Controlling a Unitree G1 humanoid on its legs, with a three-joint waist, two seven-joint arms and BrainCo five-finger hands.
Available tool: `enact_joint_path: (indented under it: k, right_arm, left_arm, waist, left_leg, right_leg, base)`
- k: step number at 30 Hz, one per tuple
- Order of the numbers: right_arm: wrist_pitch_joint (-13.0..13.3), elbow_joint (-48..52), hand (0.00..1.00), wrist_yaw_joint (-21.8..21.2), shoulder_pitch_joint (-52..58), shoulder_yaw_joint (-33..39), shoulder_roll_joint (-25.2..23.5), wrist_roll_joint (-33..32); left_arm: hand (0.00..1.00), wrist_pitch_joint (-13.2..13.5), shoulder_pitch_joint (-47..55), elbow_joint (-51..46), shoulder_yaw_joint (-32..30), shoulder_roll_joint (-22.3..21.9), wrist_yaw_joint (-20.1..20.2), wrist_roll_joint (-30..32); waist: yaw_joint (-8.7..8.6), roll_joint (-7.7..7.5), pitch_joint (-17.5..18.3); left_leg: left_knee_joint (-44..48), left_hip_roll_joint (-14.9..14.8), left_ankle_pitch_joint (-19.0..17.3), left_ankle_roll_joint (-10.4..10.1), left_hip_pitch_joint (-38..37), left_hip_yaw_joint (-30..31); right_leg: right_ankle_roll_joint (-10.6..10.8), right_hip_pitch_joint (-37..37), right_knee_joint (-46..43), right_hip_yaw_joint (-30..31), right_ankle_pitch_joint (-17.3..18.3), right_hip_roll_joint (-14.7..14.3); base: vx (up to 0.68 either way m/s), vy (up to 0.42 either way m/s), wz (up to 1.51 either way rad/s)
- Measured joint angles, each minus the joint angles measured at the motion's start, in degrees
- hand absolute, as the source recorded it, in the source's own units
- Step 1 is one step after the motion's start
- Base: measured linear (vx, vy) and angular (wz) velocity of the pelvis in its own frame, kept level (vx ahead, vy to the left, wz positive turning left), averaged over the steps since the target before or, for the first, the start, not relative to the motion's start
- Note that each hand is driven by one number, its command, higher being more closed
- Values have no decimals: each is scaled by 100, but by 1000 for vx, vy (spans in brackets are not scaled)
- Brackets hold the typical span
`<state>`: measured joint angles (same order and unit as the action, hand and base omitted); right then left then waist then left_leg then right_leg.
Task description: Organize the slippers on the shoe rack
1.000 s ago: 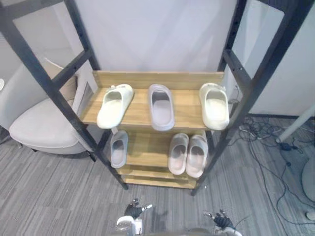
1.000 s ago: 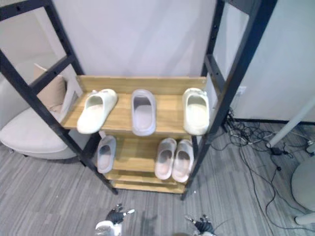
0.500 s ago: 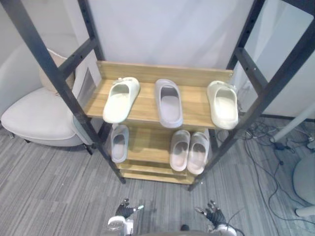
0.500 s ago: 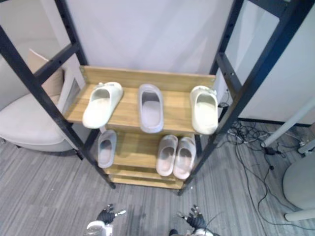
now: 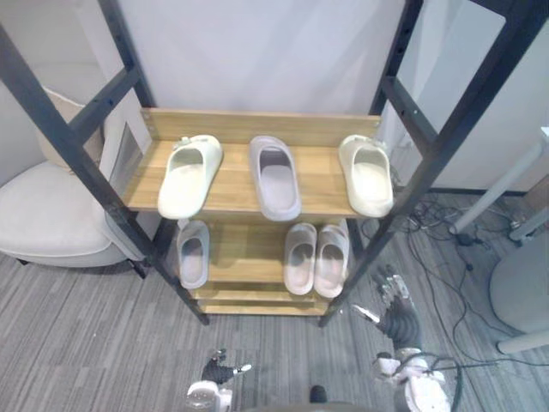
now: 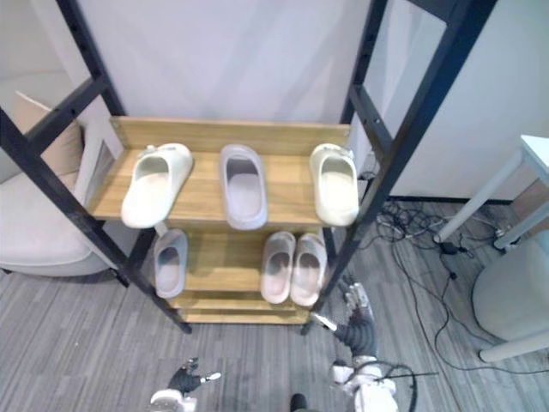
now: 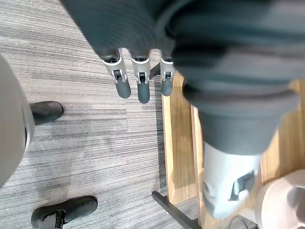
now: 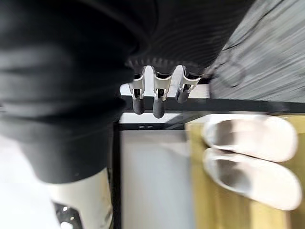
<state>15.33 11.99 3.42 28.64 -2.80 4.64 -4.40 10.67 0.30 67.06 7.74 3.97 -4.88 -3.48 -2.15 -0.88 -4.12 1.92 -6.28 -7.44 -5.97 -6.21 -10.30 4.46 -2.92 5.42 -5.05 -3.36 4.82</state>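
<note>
- Right robot hand (image 5: pixel 397 318): empty, fingers straight & spread. Closer to rack (image 5: pixel 86 159) than left robot hand (image 5: pixel 219 371), right beside the rack's front post on its side.
- Right wrist view agrees: fingers (image 8: pixel 158 101) straight, nothing btwn them. Pink pair (image 8: pixel 250 136) lies past the tips.
- Left robot hand: low over floor (image 5: pixel 86 343), well short of rack, empty.
- Left wrist view: fingers (image 7: pixel 143 90) straight over floor, rack's bottom board (image 7: pixel 178 152) just past the tips.
- All slippers sit on the rack, apart from both robot hands.
- Top shelf (image 5: pixel 322 178): 3 slippers, none touching, all well above & ahead of both robot hands.
  - Tilted cream slipper (image 5: pixel 190 176): ahead of left robot hand, skewed vs the other two.
  - Lilac slipper (image 5: pixel 275 176): mid shelf, btwn the two creams.
  - Straight cream slipper (image 5: pixel 366 174): ahead of right robot hand, a bit inboard of it.
- Lower shelf (image 5: pixel 244 257):
  - Grey slipper (image 5: pixel 192 252): alone, ahead of left robot hand, well apart from pink pair.
  - Pink pair: side by side, touching, ahead & inboard of right robot hand. Nearest slippers to it.
- Chair (image 5: pixel 43 215): outboard of left robot hand, beside rack.
- Cables (image 5: pixel 446 249) on floor outboard of right robot hand.
</note>
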Motion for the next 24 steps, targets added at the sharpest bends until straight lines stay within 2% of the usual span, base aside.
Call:
enact_joint_path:
  k: [11,17,24]
  right_arm:
    - [33,540,0,250,-1060,64,304,213]
    - [41,538,0,325,-1718,81,582,179]
    - [30,66,0,359,-2819,96,924,-243]
  left_arm:
    - [0,23,-6,52,119,136,15,45]
    - [0,18,36,56,79,200,48,128]
    - [0,1,51,28,12,246,70,229]
  waist:
    - [6,-1,3]
    - [101,-2,3]
    - [160,-44,-23]
  left_leg:
    - [28,21,1,5,127,171]
    - [33,22,3,10,138,251]
    - [30,70,45,66,225,482]
  right_leg:
    - [13,77,-33,-83,-9,9]
    - [13,46,-33,-143,-8,12]
    - [16,16,-34,-340,-5,56]
  base:
    - [8,-3,4]
    - [-13,-5,6]
    - [-19,-4,13]
